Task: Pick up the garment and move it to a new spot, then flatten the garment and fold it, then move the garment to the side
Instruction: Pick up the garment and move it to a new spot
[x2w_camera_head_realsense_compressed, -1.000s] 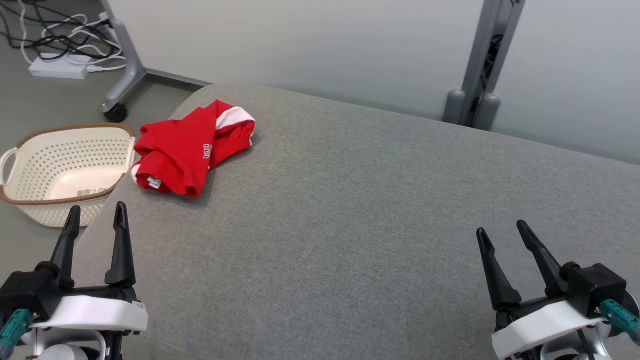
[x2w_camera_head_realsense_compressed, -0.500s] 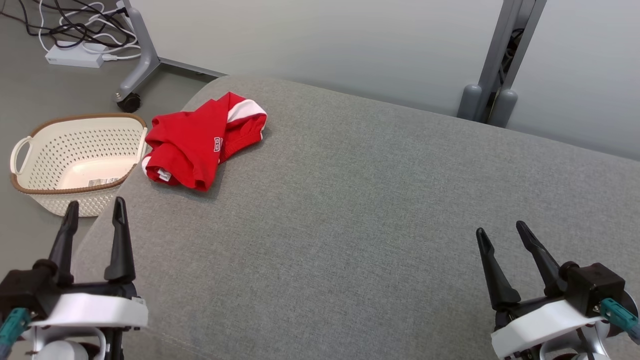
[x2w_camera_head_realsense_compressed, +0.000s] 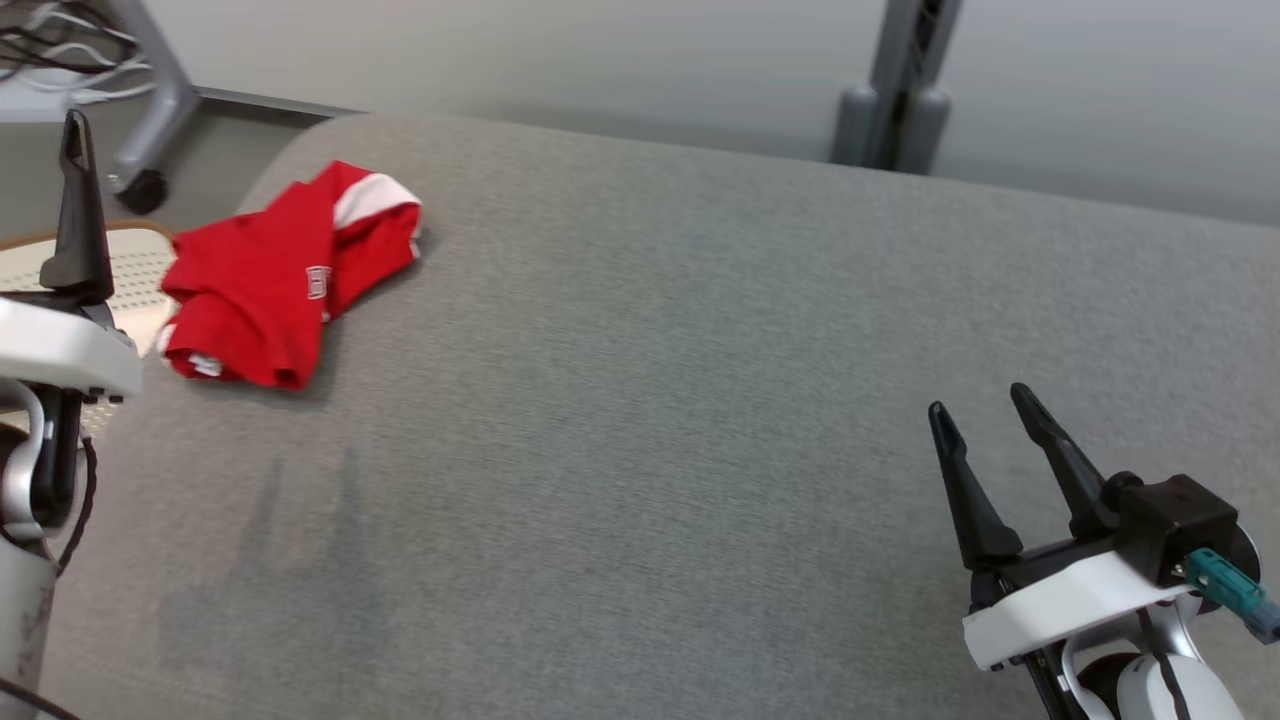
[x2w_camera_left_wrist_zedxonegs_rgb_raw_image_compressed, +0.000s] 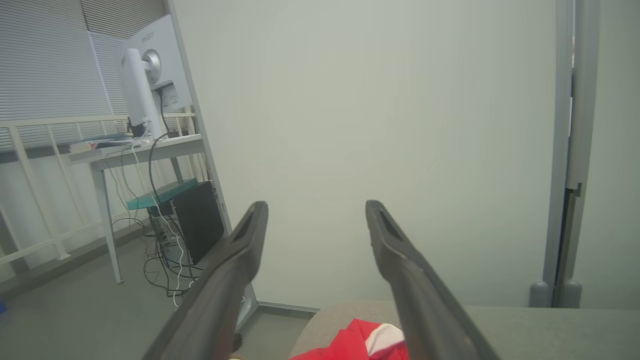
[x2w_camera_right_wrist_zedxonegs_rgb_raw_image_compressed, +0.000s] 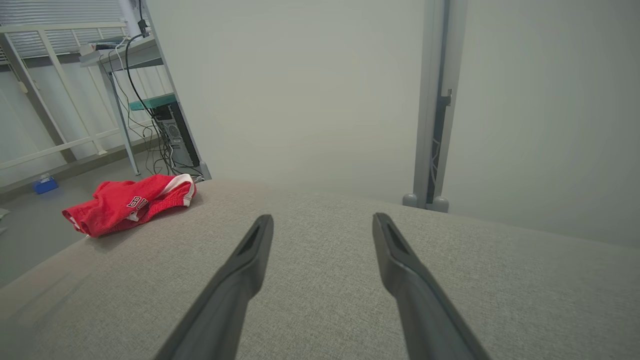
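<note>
Where it lies crumpled, red garment (x2w_camera_right_wrist_zedxonegs_rgb_raw_image_compressed: 107, 209), white lettering (x2w_camera_right_wrist_zedxonegs_rgb_raw_image_compressed: 135, 202), perhaps "BU"

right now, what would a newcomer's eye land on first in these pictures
The crumpled red garment with white trim, bunched near the far left corner of the grey fabric-covered surface, stands out first. Then the dark-fingered grippers: the left gripper open at the head view's left edge, the right gripper open at the lower right.

long black tapered jaws, white wrist shells (x2w_camera_head_realsense_compressed: 1060, 612), teal connector (x2w_camera_head_realsense_compressed: 1226, 591)
</note>
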